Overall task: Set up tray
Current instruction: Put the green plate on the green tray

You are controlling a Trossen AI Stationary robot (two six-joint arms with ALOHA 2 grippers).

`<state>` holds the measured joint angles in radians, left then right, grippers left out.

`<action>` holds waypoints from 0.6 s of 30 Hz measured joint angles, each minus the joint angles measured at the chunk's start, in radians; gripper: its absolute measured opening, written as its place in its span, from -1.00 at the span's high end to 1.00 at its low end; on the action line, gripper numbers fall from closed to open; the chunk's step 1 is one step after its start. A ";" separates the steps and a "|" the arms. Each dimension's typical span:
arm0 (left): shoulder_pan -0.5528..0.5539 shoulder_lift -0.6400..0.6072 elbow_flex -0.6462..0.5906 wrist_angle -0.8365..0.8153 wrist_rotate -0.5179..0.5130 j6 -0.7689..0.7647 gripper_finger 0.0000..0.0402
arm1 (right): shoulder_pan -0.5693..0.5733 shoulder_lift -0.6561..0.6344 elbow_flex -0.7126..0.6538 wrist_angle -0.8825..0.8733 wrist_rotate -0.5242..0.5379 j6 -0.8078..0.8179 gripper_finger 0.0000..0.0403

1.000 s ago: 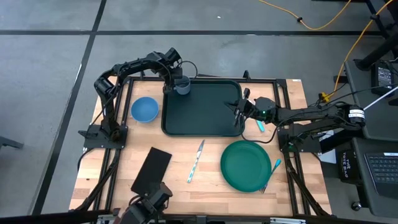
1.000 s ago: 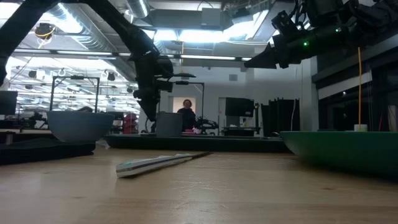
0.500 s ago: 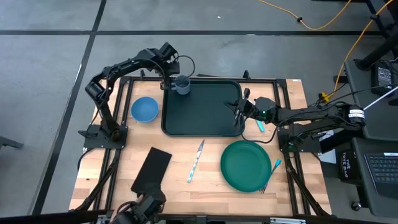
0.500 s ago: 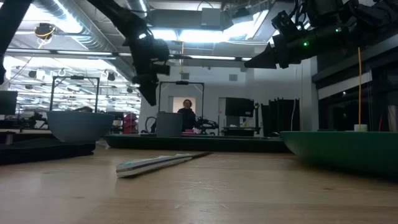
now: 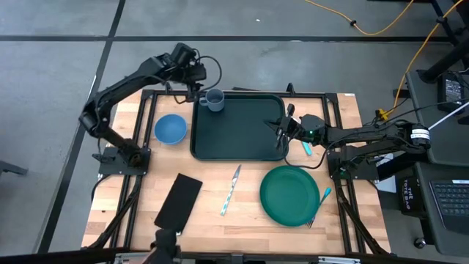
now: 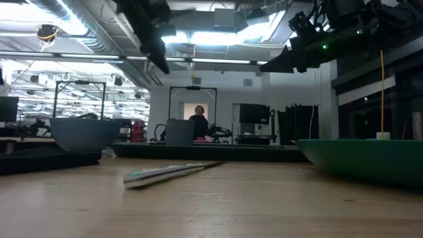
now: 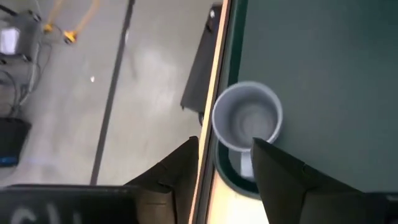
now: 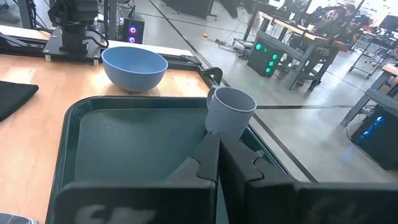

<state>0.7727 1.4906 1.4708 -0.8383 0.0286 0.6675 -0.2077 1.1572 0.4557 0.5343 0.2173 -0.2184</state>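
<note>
The tray (image 5: 238,126) lies on the tabletop (image 5: 220,180), a cup (image 5: 215,100) in its corner. Left gripper (image 5: 196,79) hovers above, fingers apart; right gripper (image 5: 281,130) waits, fingers together. Probably the bowl (image 5: 170,129) comes next.

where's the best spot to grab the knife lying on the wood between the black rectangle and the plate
Grip the knife across its pale handle, the lower half toward the table's front edge, coming straight down from above. It lies flat on the bare wood, slanted, with the thin blade pointing at the tray, so the thicker handle probably gives the fingers more to close on. Set the fingers crosswise to its length; both sides have open wood.
</note>
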 joint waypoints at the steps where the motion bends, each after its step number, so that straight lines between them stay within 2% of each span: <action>1: -0.010 -0.015 0.000 -0.001 0.005 -0.015 0.35 | 0.000 0.000 0.000 0.000 0.000 0.000 0.95; 5: -0.027 -0.077 -0.067 0.057 0.086 -0.051 0.54 | 0.000 0.000 0.000 -0.005 0.000 0.003 0.95; 11: -0.069 -0.186 -0.276 0.224 0.107 -0.114 0.95 | 0.000 0.000 0.000 -0.051 0.000 0.003 0.95; 18: -0.156 -0.325 -0.560 0.546 0.122 -0.216 0.99 | 0.000 0.000 0.000 -0.056 0.000 0.003 0.95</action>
<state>0.6172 1.1652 0.9108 -0.2925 0.1505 0.4520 -0.2073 1.1574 0.4557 0.4778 0.2169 -0.2150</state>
